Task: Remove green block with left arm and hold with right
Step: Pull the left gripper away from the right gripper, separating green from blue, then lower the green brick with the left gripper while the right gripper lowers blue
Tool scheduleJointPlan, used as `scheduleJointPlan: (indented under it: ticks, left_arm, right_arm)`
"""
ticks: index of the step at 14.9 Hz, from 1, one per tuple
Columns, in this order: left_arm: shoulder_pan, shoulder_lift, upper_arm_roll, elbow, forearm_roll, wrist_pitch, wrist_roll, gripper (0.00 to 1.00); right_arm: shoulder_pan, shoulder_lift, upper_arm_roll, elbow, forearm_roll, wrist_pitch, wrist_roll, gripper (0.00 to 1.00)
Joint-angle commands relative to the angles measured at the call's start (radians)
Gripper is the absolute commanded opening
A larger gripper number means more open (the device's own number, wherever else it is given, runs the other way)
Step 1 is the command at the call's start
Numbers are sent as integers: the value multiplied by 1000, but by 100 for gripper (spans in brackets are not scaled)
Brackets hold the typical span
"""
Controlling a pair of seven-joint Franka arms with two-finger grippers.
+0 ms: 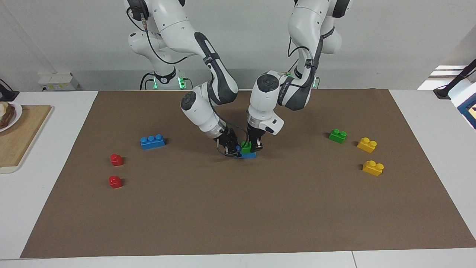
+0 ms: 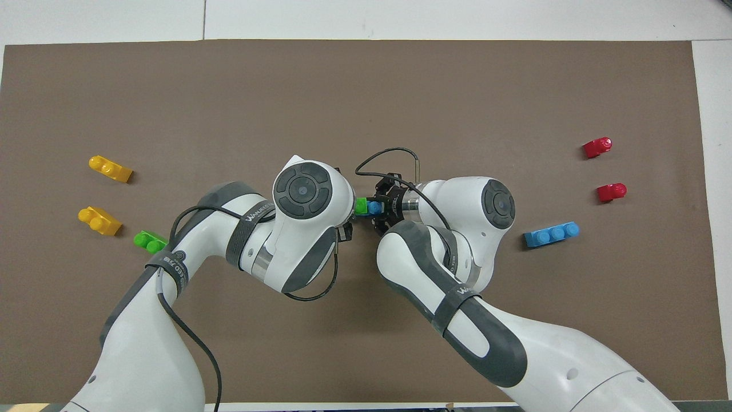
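A white table (image 1: 55, 123) is covered by a large brown mat (image 1: 238, 208). On the mat lie a long blue brick (image 1: 153, 142) and two red bricks (image 1: 115, 171) toward the right arm's end, a green brick (image 1: 337, 136) and two yellow bricks (image 1: 370, 156) toward the left arm's end, and a green block (image 1: 246, 147) stacked on a blue brick (image 1: 248, 155) mid-mat. A wooden board (image 1: 18, 137) rests on the table's edge.
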Motion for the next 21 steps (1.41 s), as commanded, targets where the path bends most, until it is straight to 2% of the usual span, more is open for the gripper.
scheduleJointPlan:
  ticks: [1,3,9,12,14,17,21]
  left_arm:
    - [-26,0,9,-2,-2,-8,-30,0]
    - [-17,-17,9,1,-3,-22,-30,0]
    - [41,-176,10,-4,-3,-170,-11,0]
    - [94,-222,10,-2,-3,-227,70,0]
    - [135,-235,12,-2,-3,-265,201,0]
    - [228,-236,12,-7,-3,-308,471,0]
    - [367,-261,10,-66,-3,-307,922,0]
  right_arm:
    - [3,8,1,-12,32,41,-28,0]
    - [3,8,1,-14,32,41,-29,0]
    - [3,8,1,-14,32,42,-31,0]
    - [3,8,3,-12,32,41,-31,0]
    - [-14,8,1,6,29,15,-32,0]
    - [-69,-15,-8,61,9,-100,-32,0]
    - [-265,-29,-10,176,-106,-361,-114,0]
